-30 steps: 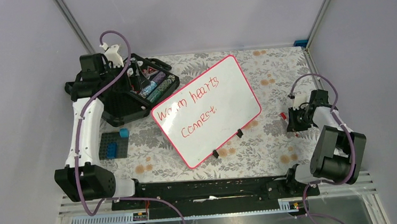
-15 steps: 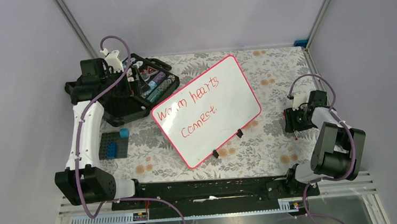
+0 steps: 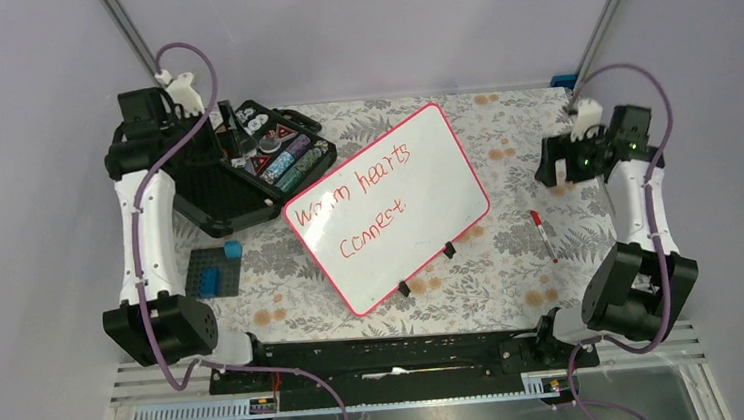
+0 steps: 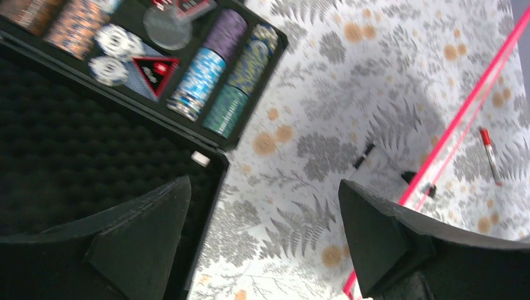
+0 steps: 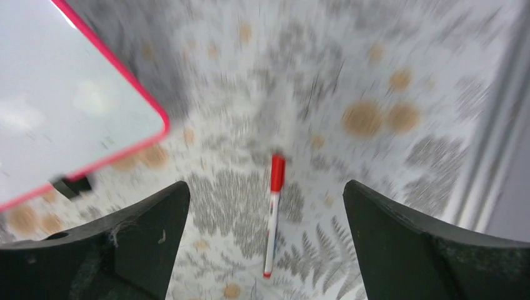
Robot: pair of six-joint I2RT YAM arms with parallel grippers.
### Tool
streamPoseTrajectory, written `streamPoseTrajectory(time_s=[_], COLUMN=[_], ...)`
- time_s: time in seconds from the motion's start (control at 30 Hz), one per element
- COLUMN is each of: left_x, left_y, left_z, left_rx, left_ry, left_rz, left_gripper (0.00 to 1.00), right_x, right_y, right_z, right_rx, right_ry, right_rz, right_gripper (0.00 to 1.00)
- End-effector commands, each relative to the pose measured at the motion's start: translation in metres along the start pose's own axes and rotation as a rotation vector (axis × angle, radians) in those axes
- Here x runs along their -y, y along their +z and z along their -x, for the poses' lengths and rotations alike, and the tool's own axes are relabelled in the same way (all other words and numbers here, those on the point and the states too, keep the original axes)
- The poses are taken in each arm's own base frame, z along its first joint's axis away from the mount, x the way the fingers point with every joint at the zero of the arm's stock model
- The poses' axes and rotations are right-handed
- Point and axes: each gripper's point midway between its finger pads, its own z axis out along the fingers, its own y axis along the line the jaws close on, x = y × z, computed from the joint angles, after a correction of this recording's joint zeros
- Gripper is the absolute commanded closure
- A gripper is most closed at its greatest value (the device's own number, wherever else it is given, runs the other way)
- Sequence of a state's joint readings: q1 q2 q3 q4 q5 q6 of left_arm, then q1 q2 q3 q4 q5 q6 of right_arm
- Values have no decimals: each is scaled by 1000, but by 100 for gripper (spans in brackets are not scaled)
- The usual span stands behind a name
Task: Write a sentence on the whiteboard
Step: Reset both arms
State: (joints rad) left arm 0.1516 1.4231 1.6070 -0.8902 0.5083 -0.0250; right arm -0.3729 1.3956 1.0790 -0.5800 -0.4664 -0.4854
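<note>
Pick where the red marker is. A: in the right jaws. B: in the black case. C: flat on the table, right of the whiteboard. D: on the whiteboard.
C: the marker lies flat on the table, apart from the whiteboard on its right, with nothing gripping it.

The red marker (image 3: 543,235), which was tucked under your right gripper (image 5: 264,187), now lies in the open on the table (image 3: 504,149), at about 4 o'clock from the whiteboard (image 3: 426,181). Your right arm has lifted and swung away from that spot to roughly 3 o'clock of the board, close to the right wall. Its jaws are spread wide with nothing between them. Your left gripper (image 4: 264,182) has drawn back across the black case (image 3: 217,197) toward 10 o'clock and now sits higher, nearer the far-left corner.
</note>
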Motion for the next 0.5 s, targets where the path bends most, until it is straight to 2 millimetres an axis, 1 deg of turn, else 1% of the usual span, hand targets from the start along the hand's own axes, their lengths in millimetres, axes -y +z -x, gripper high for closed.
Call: streamPoseTrajectory(time_s=[0.0, 0.07, 0.13, 0.23, 0.27, 0.33, 0.4, 0.47], left_x=[-25, -38, -51, -70, -76, -83, -88, -91], left_y=[-21, -28, -37, -46, -50, -52, -51, -51], left_z=[39, 52, 66, 81, 87, 88, 87, 84], left_rx=[95, 127, 162, 183, 195, 199, 193, 188], left_ry=[5, -6, -9, 12, 13, 13, 16, 24], left_rz=[54, 78, 114, 170, 186, 205, 224, 238], left_gripper=[1, 1, 1, 1, 1, 1, 1, 1], right_x=[-12, -9, -4, 5, 8, 16, 21, 25], right_y=[-41, -56, -70, -86, -90, -95, -99, -99], right_z=[92, 127, 158, 194, 202, 214, 220, 222], right_rx=[210, 285, 356, 429, 446, 475, 492, 495], right_ry=[11, 14, 19, 31, 43, 67, 68, 71], right_rz=[68, 65, 59, 55, 57, 57, 52, 45], right_gripper=[0, 0, 0, 0, 0, 0, 0, 0])
